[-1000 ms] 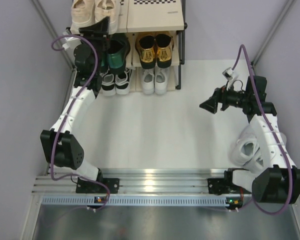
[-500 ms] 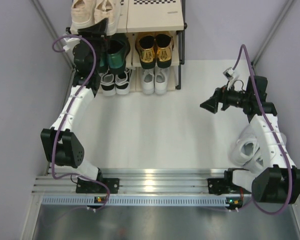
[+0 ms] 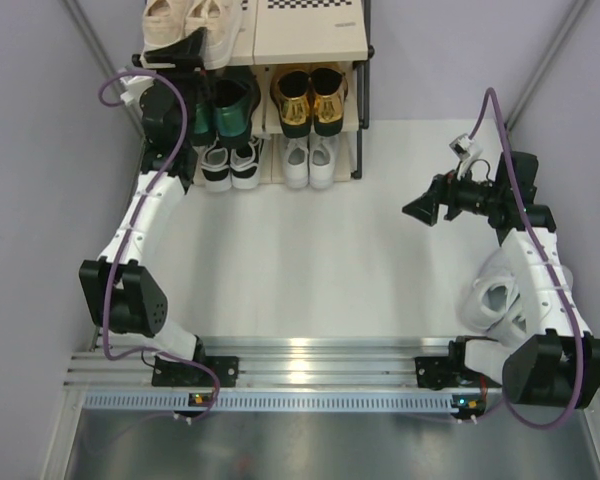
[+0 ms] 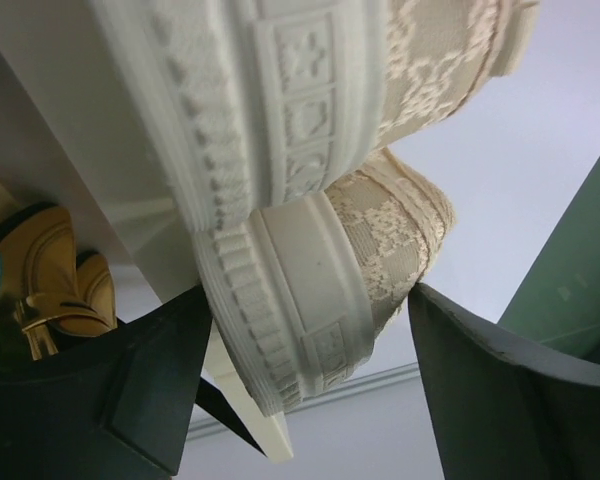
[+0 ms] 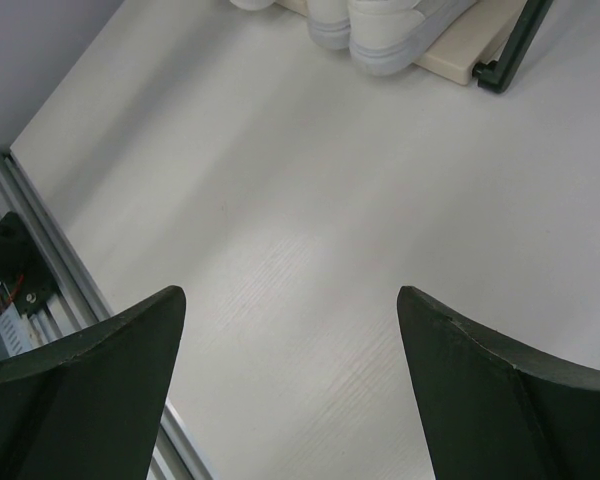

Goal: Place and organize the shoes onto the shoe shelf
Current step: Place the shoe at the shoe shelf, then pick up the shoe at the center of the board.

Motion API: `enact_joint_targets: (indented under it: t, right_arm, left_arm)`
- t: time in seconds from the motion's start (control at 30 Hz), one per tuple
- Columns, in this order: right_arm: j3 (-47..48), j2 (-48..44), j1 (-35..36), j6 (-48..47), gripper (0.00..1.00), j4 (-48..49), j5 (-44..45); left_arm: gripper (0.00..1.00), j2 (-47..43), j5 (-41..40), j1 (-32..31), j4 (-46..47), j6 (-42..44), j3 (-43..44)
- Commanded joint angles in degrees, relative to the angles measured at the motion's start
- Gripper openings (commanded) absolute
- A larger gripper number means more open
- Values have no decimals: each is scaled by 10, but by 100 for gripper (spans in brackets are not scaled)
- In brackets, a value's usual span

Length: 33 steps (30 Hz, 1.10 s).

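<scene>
The left tool [image 4: 310, 293] stands with its jaws wide on either side of a beige sneaker [image 4: 300, 120] heel, not visibly pinching it (the shoe rests on the top board of the shoe shelf [image 3: 310, 45]). This looks like the letting-go step. The right tool [image 5: 290, 295] hangs open and empty above the worktop [image 3: 310, 250]. The next move is likely to back the left tool off without nudging the heel, then fetch the chunky white sneakers [image 3: 492, 298] at the worktop's right near corner.

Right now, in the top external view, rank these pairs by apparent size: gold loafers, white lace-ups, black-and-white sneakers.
1. gold loafers, though they sit higher, nearer the camera.
2-3. white lace-ups and black-and-white sneakers: they look alike and both are partly hidden, so unranked.
</scene>
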Motion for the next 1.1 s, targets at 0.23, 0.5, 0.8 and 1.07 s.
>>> enact_joint_targets:
  t: [0.23,0.5,0.8,1.07]
  right_arm:
    - [5,-8,-10,-4,87,22,-8]
    - [16,0,-11,-9,87,20,-6]
    - [22,-4,-11,-32,88,10,0]
    - [33,-6,-11,-62,88,-21,9]
  left_arm:
    - [98,-45,-13,15,-24,2,9]
    - [98,-73,10,16,-31,5,-23]
    - [98,-120,44,16,-45,29,-52]
    - [98,-188,67,17,-98,73,-94]
